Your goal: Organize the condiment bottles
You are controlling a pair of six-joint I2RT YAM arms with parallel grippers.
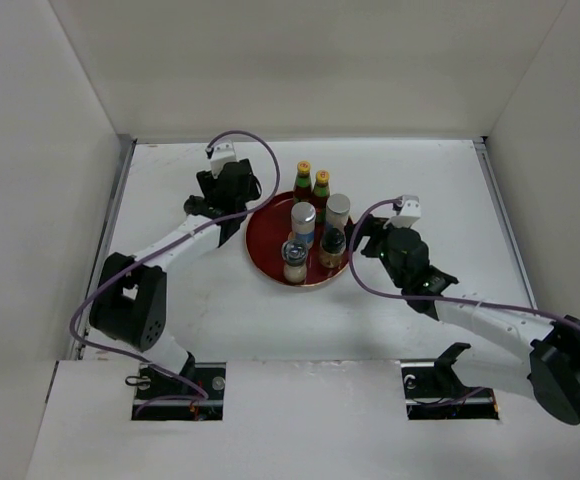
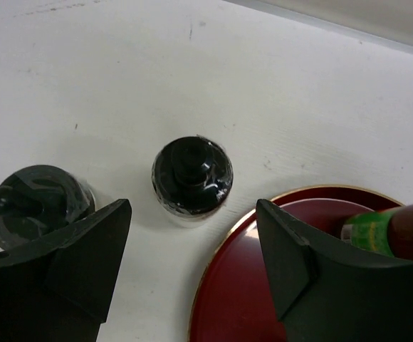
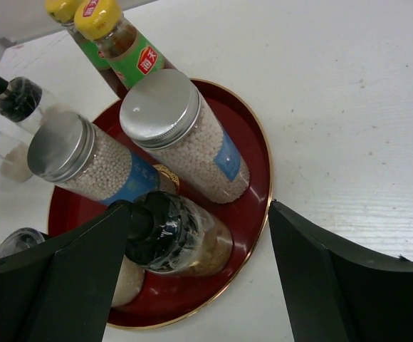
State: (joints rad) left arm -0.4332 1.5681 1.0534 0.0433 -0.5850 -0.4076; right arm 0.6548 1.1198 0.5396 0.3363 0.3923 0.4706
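Note:
A round red tray [image 1: 266,240] holds two red sauce bottles with yellow caps [image 1: 303,180] [image 1: 321,186], two silver-lidded jars [image 1: 303,222] [image 1: 338,212] and two dark-capped shakers [image 1: 332,243] [image 1: 295,260]. My left gripper [image 1: 238,212] is open and empty, raised near the tray's left rim [image 2: 221,246]. Two more dark-capped shakers stand on the table: one ahead between its fingers [image 2: 192,174], one behind its left finger [image 2: 35,203]. My right gripper [image 1: 358,243] is open and empty at the tray's right rim. Its left finger [image 3: 57,285] overlaps a shaker [image 3: 174,231].
White walls enclose the table on three sides. The left arm's forearm [image 1: 175,240] crosses the table left of the tray, and the right arm's forearm [image 1: 480,318] lies at the right front. Purple cables loop over both arms.

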